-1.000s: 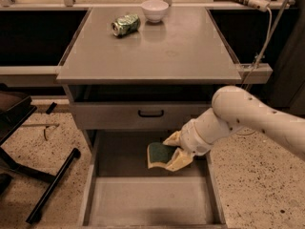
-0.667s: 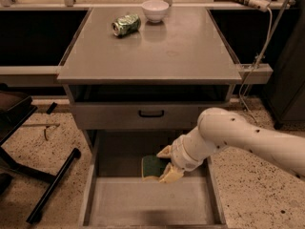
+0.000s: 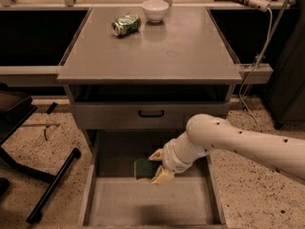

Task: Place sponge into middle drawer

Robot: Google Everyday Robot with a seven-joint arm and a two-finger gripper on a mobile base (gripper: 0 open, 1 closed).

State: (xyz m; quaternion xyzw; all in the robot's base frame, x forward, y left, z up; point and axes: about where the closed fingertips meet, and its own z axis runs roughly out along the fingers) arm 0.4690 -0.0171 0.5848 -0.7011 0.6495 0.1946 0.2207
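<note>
The sponge (image 3: 141,169), dark green with a pale yellow edge, is held between the cream fingers (image 3: 162,176) of my gripper (image 3: 157,166). The gripper hangs low inside the open middle drawer (image 3: 147,206), a wide grey metal box pulled out below the cabinet. The sponge is over the drawer's back part, just above its flat floor. My white arm (image 3: 238,142) reaches in from the right.
A closed grey drawer front with a black handle (image 3: 151,113) sits above the open drawer. On the cabinet top stand a crushed green can (image 3: 126,25) and a white bowl (image 3: 155,9). A black chair base (image 3: 43,175) lies at the left. A power strip and cable (image 3: 257,32) hang at the right.
My gripper has carried the sponge leftward and lower into the drawer. The arm has moved slightly left toward the drawer's middle.
</note>
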